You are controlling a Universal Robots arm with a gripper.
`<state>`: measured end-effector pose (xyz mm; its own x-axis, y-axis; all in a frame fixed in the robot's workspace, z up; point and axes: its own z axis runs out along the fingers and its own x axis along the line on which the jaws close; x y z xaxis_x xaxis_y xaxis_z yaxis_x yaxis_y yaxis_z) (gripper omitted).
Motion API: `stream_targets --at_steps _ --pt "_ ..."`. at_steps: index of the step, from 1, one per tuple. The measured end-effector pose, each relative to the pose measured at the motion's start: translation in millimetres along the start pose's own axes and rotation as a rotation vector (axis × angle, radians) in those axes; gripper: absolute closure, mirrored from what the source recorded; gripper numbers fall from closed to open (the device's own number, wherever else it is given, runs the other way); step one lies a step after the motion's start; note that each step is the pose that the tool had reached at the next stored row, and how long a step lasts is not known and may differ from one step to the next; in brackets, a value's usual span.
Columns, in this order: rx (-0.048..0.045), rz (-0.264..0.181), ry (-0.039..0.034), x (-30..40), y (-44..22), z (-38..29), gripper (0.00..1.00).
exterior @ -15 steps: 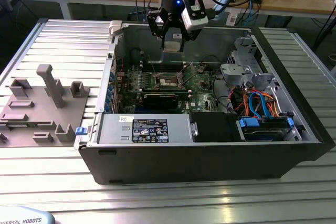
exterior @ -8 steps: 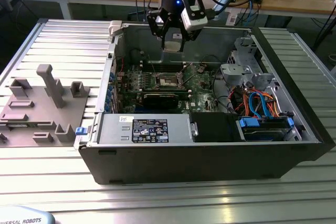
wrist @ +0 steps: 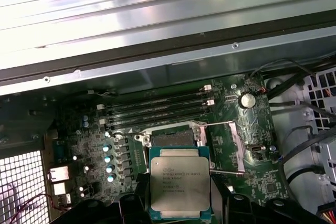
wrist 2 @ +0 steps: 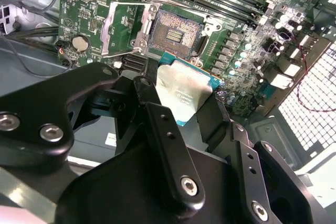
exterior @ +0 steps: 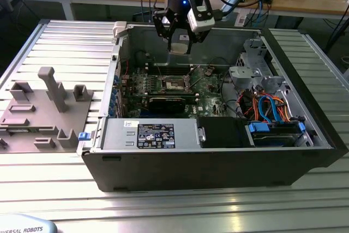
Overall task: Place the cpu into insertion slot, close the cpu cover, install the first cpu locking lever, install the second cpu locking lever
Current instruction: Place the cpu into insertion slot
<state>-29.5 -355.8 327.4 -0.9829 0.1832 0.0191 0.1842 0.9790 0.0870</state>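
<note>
One claw (exterior: 180,45) is seen in the exterior view hanging above an opened computer case (exterior: 218,156). On that view's clock face it lies at about 12 o'clock from the insertion slot (exterior: 175,84) and clear of the board. The cpu (wrist 2: 184,94) is gripped by two opposite edges between the black fingers (wrist 2: 163,129), its silver top exposed, as is shown in both wrist views. It is held in the air over the green motherboard (wrist: 262,182), apart from the slot and not yet seated. The slot's dark square recess is uncovered, with its contact field exposed. The cpu cover (wrist 2: 107,32) is swung open on its hinge beside the slot, and the board can be seen through its square window. Long memory slots (wrist: 157,109) are laid parallel just beside the socket, and a coin cell (wrist: 248,99) is set on the board near the opened cover. In the exterior view, a grey fixture plate (exterior: 43,107) is placed on the counter (exterior: 163,200) at 9 o'clock from the case. Blue and orange cables (exterior: 267,106) are bundled at 3 o'clock from the slot.
</note>
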Motion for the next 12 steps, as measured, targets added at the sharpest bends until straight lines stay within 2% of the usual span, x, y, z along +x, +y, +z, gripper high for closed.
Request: stream_targets --at_steps 12 --pt "-0.0005 0.027 -0.0024 0.0 0.0 0.3 0.46"
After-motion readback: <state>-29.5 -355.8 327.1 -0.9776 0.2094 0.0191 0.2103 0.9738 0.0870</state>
